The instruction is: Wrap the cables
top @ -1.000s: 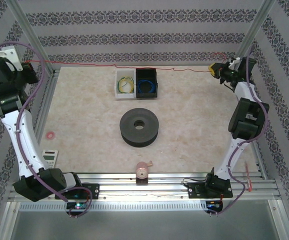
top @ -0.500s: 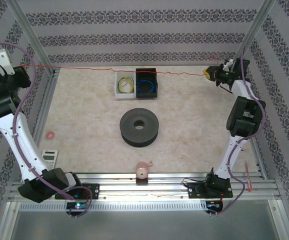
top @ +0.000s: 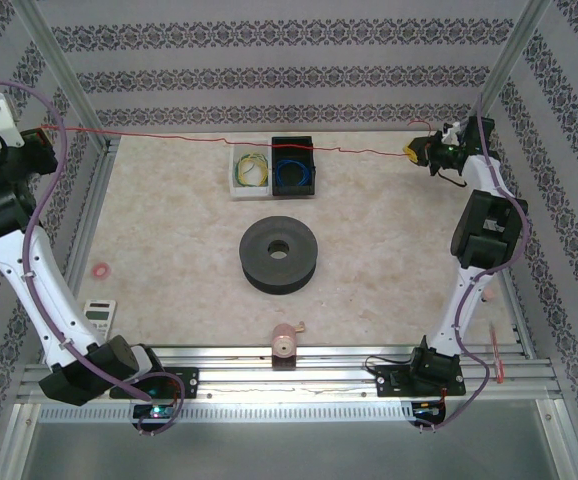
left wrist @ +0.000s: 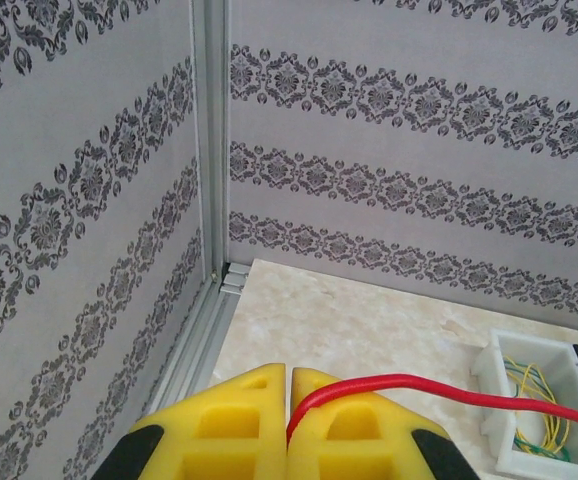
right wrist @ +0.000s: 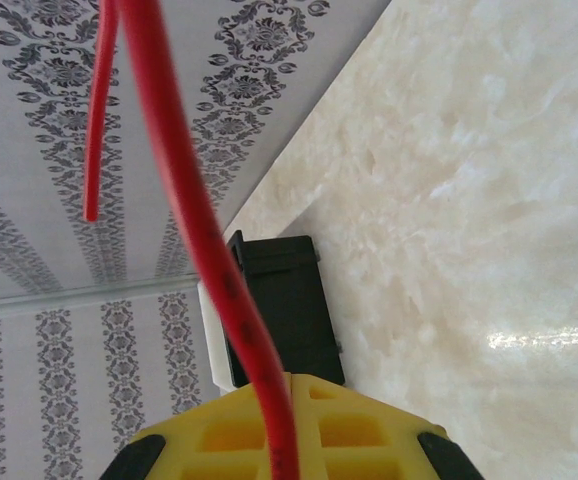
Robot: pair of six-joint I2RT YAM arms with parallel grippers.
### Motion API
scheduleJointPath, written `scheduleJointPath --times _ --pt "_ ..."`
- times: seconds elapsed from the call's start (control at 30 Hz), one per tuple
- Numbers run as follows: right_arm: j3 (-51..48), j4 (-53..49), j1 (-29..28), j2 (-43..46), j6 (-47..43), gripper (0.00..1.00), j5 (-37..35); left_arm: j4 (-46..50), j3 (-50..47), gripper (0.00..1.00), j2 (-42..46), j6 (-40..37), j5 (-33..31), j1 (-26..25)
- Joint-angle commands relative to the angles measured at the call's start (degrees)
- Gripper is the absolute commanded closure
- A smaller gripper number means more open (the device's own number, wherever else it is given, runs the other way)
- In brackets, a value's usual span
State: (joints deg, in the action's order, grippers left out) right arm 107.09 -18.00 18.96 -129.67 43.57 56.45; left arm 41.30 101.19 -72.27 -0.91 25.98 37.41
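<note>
The red wire (top: 169, 137) is stretched in a nearly straight line high across the far side of the table, between my two grippers. My left gripper (top: 44, 135) is at the far left corner and is shut on one end. In the left wrist view the wire (left wrist: 419, 382) comes out between the closed yellow pads (left wrist: 239, 410) of the left gripper (left wrist: 287, 372) and runs right. My right gripper (top: 416, 152) is at the far right, shut on the other end. In the right wrist view the wire (right wrist: 184, 190) rises from the right gripper (right wrist: 289, 385), and a short free tail hangs beside it.
A black spool (top: 280, 254) lies mid-table. Behind it a white bin (top: 237, 170) holds a yellow-green coil and a black bin (top: 309, 170) holds a blue coil. A pink roll (top: 285, 342) sits at the near edge. A pink ring (top: 98, 269) and a white device (top: 99, 315) lie at the left.
My left arm has swung further out to the left while holding the wire. My right gripper has shifted slightly left and nearer. The wire between them has stayed nearly straight.
</note>
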Motion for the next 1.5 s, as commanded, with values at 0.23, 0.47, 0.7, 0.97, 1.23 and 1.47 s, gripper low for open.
scheduleJointPath --times 0.23,0.47,0.7,0.97,1.23,1.47 --pt "3.46 -4.54 8.18 -7.69 -7.24 1.00 -24.19 -13.00 6.33 1.00 -0.80 2.14 -21.30 9.15" --pt "3.42 -3.86 7.45 -8.04 -7.05 1.00 -21.01 -13.36 6.41 1.00 -0.65 4.12 -17.73 9.12" --pt "-3.79 3.55 2.13 -0.11 -4.56 1.00 -14.12 -13.48 -2.41 1.00 1.06 5.10 -14.73 -4.72" --pt "-14.70 9.21 -2.35 4.84 -2.51 1.00 -10.64 -16.29 -15.15 1.00 3.48 1.87 -25.83 -31.29" --pt "-18.82 8.32 -7.11 6.55 -4.37 0.75 -10.60 -17.92 -20.68 1.00 7.05 3.73 -33.14 -42.98" --pt "-20.98 4.74 -10.65 12.90 -7.75 0.22 -10.96 -18.18 -22.70 1.00 10.71 4.42 -39.57 -47.77"
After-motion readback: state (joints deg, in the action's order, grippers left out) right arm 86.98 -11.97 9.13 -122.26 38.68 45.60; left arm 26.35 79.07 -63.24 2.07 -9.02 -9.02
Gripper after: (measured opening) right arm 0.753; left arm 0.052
